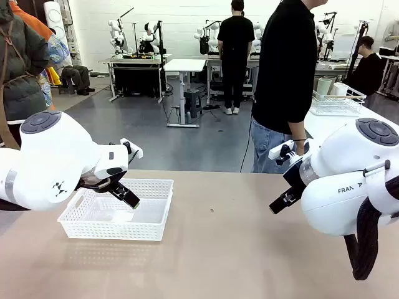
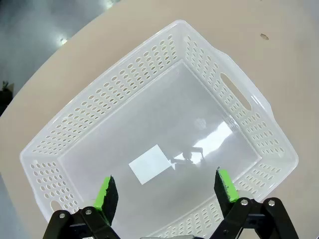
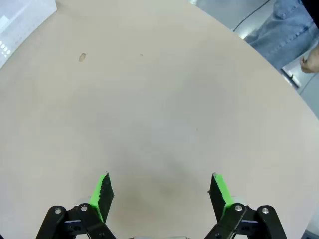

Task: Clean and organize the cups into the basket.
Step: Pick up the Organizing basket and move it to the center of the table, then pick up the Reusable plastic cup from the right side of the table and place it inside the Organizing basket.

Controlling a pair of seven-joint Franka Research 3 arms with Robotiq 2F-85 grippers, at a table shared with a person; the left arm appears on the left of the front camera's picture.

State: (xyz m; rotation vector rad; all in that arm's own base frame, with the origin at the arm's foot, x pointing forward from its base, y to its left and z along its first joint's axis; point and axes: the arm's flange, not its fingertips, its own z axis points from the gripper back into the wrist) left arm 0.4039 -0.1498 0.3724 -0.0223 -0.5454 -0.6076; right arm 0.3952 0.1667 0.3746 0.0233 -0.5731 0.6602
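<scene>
Nearest us, the left gripper (image 2: 165,184) hangs over the basket (image 2: 124,84), its jaws spread wide with nothing between them. The basket lies straight below them, at the left side of the table (image 1: 237,249). In the left wrist view its long axis runs from lower left to upper right, slantwise to the line between the green pads. In the front view it runs across the table. Its floor is bare but for a white label and some glare. The right gripper (image 3: 160,185), jaws just as wide and holding nothing, points at bare table well apart from the basket. We judge the left arm the nearer one for any drop into the basket. Beyond the far edge a person (image 1: 287,68) stands with a hand (image 1: 302,147) by the hip. Farther right, a wire basket (image 1: 336,103) on another table holds pale upright shapes (image 1: 325,86); we cannot tell whether they are the cups.
</scene>
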